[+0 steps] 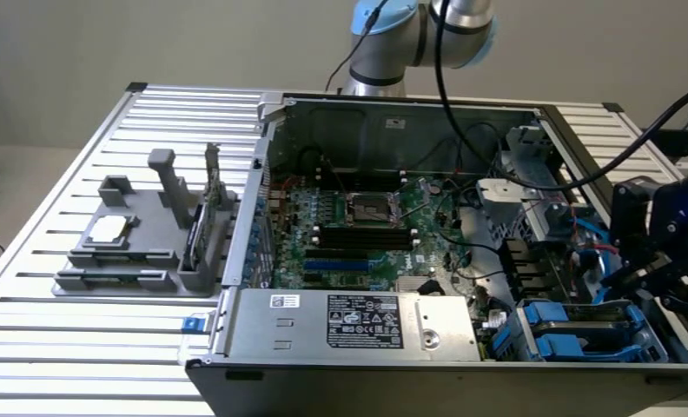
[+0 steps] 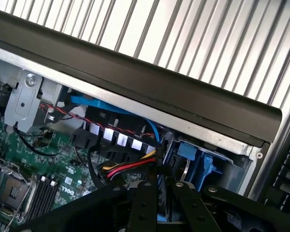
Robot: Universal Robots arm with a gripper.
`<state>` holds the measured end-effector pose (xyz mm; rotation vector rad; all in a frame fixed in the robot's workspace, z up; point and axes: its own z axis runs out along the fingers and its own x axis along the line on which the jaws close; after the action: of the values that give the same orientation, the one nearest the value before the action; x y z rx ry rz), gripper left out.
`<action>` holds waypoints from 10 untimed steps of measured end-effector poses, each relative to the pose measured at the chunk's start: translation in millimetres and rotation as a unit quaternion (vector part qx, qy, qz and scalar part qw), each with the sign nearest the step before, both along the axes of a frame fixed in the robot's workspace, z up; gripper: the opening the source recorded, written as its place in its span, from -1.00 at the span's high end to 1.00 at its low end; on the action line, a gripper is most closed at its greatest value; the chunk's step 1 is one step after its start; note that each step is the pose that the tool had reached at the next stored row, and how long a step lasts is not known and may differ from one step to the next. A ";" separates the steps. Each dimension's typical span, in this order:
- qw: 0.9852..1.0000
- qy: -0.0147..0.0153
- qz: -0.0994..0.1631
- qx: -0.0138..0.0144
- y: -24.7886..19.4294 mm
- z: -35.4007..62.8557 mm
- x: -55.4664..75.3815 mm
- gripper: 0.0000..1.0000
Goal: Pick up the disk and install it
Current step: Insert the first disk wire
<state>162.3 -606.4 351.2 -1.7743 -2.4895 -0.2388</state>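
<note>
An open computer case [image 1: 356, 130] lies on its side on the slatted metal worktop [image 1: 77, 365], its green circuit board [image 1: 356, 226] facing up. The robot arm [image 1: 420, 35] rises from behind the case's far wall. Its black gripper [image 1: 648, 271] hangs over the case's edge on the exterior view's right, just above the drive bay in the near corner. The disk [image 1: 578, 328] sits in that corner bay, silver-grey metal edged in blue plastic, low inside the case and next to the big grey box with the white sticker [image 1: 356, 320] along the case's near wall. From the wrist camera the disk's blue frame shows just under the case's black rim, a little past the gripper's tips. The two black fingers [image 2: 145, 203] are drawn in narrow, their tips almost meeting over a bundle of red and yellow wires [image 2: 130, 166]. I cannot tell whether they pinch anything. Outside the case, on the exterior view's left, a grey plastic rack [image 1: 147, 234] stands on the worktop with a small silver chip [image 1: 108, 229] resting on it.
</note>
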 end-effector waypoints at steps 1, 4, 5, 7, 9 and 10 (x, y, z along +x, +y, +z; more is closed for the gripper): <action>1.000 0.000 -0.003 0.000 0.0 0.0 0.0 0.67; 1.000 0.000 -0.004 0.000 0.2 0.0 0.0 0.67; 1.000 0.000 -0.006 0.000 0.4 0.0 0.0 0.67; 1.000 0.000 -0.012 0.000 0.7 -0.1 -0.1 0.67; 1.000 0.000 -0.019 0.000 0.6 -0.1 -0.2 0.67; 1.000 0.001 -0.023 0.000 0.7 -0.1 -0.4 0.67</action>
<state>161.9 -605.7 351.1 -1.8326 -2.4506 -0.2395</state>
